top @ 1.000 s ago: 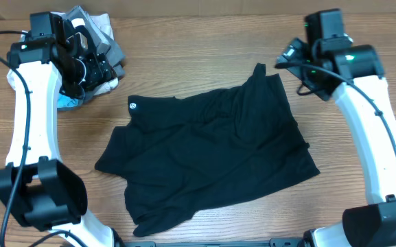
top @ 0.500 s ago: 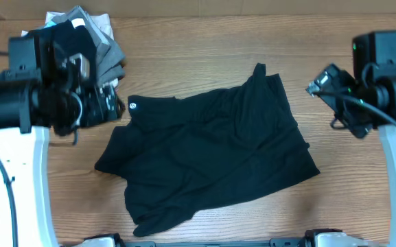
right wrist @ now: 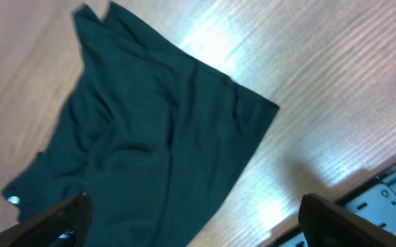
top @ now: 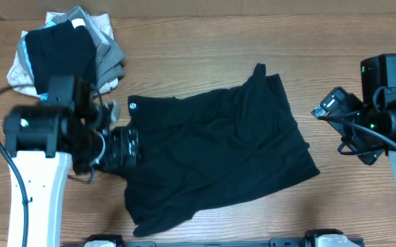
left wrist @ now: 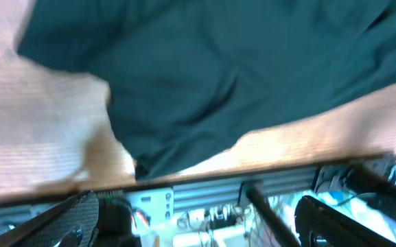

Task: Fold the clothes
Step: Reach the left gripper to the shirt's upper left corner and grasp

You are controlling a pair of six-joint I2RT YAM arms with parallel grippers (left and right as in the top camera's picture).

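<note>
The clothes are a black shirt [top: 218,147] lying crumpled and spread in the middle of the wooden table, with a tiny round white logo [top: 132,106] at its back left corner. My left gripper [top: 120,145] hovers over the shirt's left edge, open with nothing between its fingers. In the left wrist view the shirt [left wrist: 218,62] fills the top, beyond the open left gripper [left wrist: 198,230]. My right gripper [top: 331,110] hangs open to the right of the shirt, apart from it. The right wrist view shows the shirt [right wrist: 143,137] below the open right gripper [right wrist: 198,230].
A stacked pile of black, grey and light garments [top: 67,51] sits at the back left corner. A metal rail [left wrist: 266,186] with cables runs along the table's front edge. Bare wood [top: 348,192] lies to the right of the shirt.
My left arm has swung from the pile at the back left forward to the shirt's left edge, its jaws opening wider. My right arm has drawn back to the right and forward.
</note>
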